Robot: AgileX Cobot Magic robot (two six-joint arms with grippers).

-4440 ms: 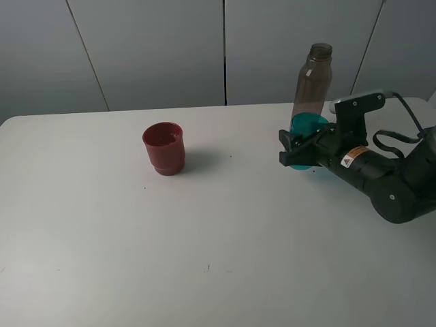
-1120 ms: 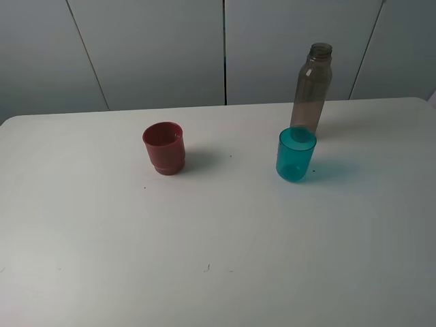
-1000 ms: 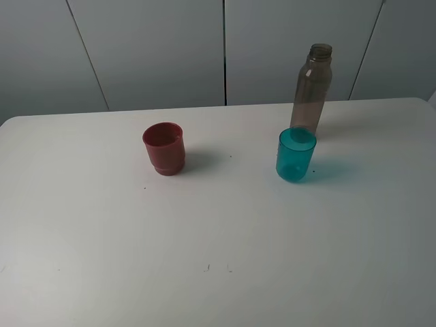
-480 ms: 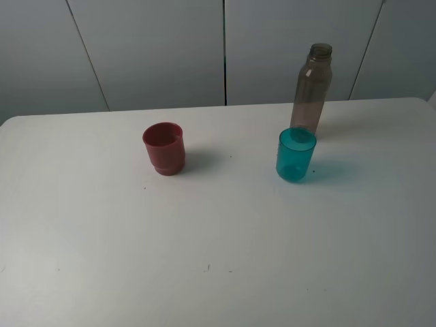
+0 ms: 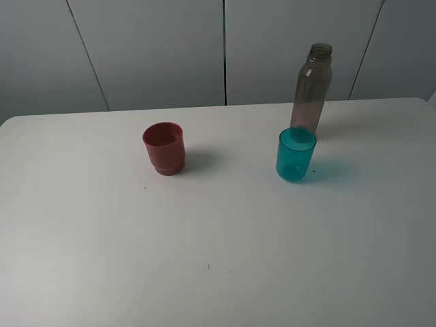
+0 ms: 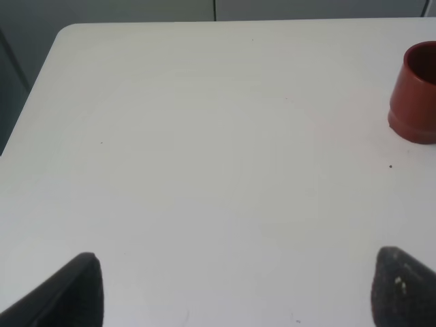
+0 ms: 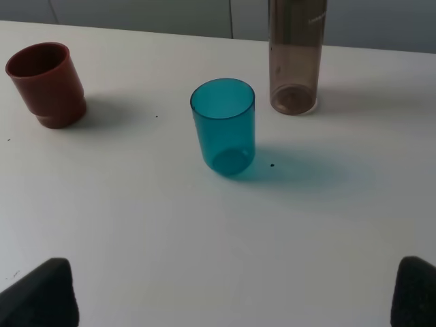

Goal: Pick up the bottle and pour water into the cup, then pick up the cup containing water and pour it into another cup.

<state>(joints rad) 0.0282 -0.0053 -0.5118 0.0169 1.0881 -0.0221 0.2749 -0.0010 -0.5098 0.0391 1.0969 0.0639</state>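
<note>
1. From the high camera, the bottle [image 5: 311, 88] stands upright at the back right of the white surface [image 5: 218, 259], cap off. The teal cup [image 5: 296, 154] stands just in front of it, close but seemingly apart. The red cup [image 5: 164, 148] sits well apart to the left. No arm shows here.

2. From the left wrist camera, the left gripper [image 6: 245, 289] shows only two dark fingertips, set wide apart with bare surface between them. The red cup [image 6: 414, 92] stands at the frame's edge, out of its reach.

3. From the right wrist camera, the right gripper [image 7: 235, 293] hangs back with its fingers spread wide, empty. The teal cup [image 7: 223, 126] stands straight ahead and the bottle [image 7: 295, 54] just beyond it.

4. My guess: the bottle is thin plastic, light, smooth and tall, so it could tip or dent. I'd take it around the straight body, below the shoulder, coming in beside the teal cup. Both cups look light and rigid; grip mid-wall.
</note>
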